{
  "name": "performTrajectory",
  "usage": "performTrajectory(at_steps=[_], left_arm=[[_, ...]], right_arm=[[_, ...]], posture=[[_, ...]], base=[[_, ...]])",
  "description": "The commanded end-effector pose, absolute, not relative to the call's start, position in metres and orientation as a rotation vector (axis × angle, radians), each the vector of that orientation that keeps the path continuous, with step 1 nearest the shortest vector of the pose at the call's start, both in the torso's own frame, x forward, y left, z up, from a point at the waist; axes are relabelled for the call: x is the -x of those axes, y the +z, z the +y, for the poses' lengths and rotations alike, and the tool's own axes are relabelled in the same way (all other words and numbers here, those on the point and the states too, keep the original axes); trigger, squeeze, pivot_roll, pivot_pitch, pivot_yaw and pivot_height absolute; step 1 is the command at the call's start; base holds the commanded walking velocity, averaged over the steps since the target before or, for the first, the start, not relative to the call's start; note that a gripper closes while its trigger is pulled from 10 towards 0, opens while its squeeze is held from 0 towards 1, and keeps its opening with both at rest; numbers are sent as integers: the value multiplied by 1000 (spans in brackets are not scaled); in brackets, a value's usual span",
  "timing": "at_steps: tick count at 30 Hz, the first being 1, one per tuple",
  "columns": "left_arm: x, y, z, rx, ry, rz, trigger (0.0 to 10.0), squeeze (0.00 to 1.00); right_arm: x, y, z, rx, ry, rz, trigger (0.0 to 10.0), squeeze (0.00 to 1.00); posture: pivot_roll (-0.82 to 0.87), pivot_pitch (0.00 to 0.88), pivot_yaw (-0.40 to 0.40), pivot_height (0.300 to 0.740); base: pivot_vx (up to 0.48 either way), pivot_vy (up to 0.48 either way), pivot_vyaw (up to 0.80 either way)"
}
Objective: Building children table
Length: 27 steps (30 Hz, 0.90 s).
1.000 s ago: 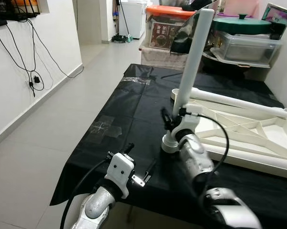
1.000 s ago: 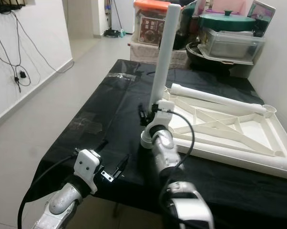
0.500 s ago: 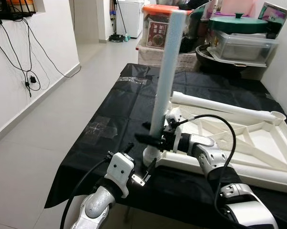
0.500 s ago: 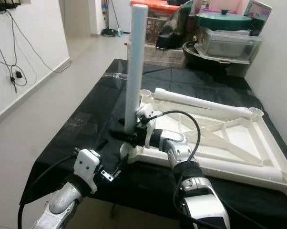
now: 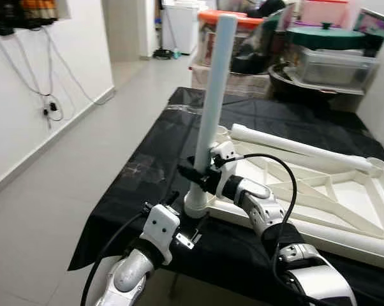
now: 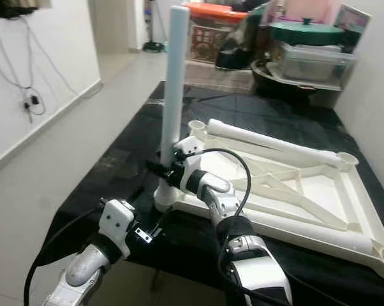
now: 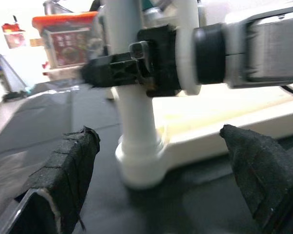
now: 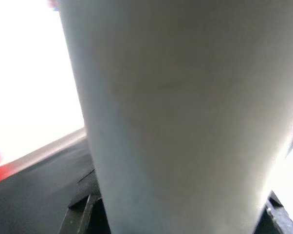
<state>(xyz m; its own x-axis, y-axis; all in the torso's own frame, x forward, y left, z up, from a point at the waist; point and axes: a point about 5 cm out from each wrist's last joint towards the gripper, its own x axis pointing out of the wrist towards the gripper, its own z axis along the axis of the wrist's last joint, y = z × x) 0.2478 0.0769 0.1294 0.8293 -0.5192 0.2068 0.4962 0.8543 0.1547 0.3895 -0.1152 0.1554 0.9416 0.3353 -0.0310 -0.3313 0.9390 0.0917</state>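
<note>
A white table top [image 5: 319, 197] lies upside down on a black-covered table [image 5: 160, 146]. A white leg [image 5: 214, 83] stands nearly upright in the near-left corner socket [image 5: 195, 205]. My right gripper [image 5: 195, 173] is shut on this leg just above the socket; the leg [image 8: 175, 122] sits close against the right wrist camera. My left gripper [image 5: 187, 213] is open at the table's front edge, pointing at the socket [image 7: 139, 165], its fingers [image 7: 64, 180] apart and touching nothing. A second white leg [image 5: 294, 145] lies across the far side of the table top.
Storage boxes with an orange lid [image 5: 233, 35] and a green-lidded pot [image 5: 326, 35] crowd the far end of the table. A white wall with hanging cables [image 5: 48, 102] runs along the left, with tiled floor [image 5: 64, 191] between it and the table.
A second ago the leg leaned to the right; now it stands nearly upright in the corner socket, my right gripper still on it. The view has shifted. The left gripper has stayed put.
</note>
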Motion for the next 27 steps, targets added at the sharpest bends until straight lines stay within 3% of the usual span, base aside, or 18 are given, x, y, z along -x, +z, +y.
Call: performTrajectory(at_steps=[1,3,8,9,11,12,13,14,19,20,26,27], left_arm=[[-247,126,77,-100,-546,-232,10000,0],[-247,125,77,-102,-548,-229,10000,0],[-247,125,76,-104,-548,-229,10000,0],[-247,125,76,-104,-548,-229,10000,0],[-247,125,76,-104,-548,-229,10000,0],[-247,125,76,-104,-549,-228,10000,0],[-246,124,76,-104,-549,-228,10000,0],[-246,124,75,-103,-549,-226,10000,0],[-246,124,75,-102,-549,-225,10000,0],[-247,124,75,-102,-549,-225,10000,0],[-247,125,75,-101,-547,-226,10000,0],[-247,125,75,-102,-547,-227,10000,0]], right_arm=[[-389,140,-159,-110,-12,126,0,0],[-379,132,-181,-138,-337,117,0,0],[-371,129,-176,-189,-435,85,0,0],[-372,131,-165,-227,-389,63,3529,0],[-374,132,-158,-252,-357,49,3529,0],[-376,138,-146,-266,-245,12,10000,0],[-378,141,-137,-271,-169,-13,10000,0],[-379,145,-130,-279,-109,-37,10000,1000],[-382,151,-124,-285,-17,-73,10000,976],[-384,154,-124,-304,37,-78,10000,0],[-388,161,-126,-293,344,-47,10000,0],[-384,161,-123,-284,512,-19,10000,0]], posture=[[124,0,-80,740],[129,0,-82,740],[127,0,-81,740],[126,0,-81,740],[126,0,-81,740],[127,0,-82,740],[127,0,-82,740],[127,0,-81,740],[128,0,-85,740],[125,0,-84,740],[129,0,-86,740],[130,0,-87,740]], base=[[0,0,0],[0,0,0],[0,0,0],[0,0,0],[0,0,0],[0,0,0],[0,0,0],[0,0,0],[0,0,0],[0,0,0],[0,0,0],[0,0,0]])
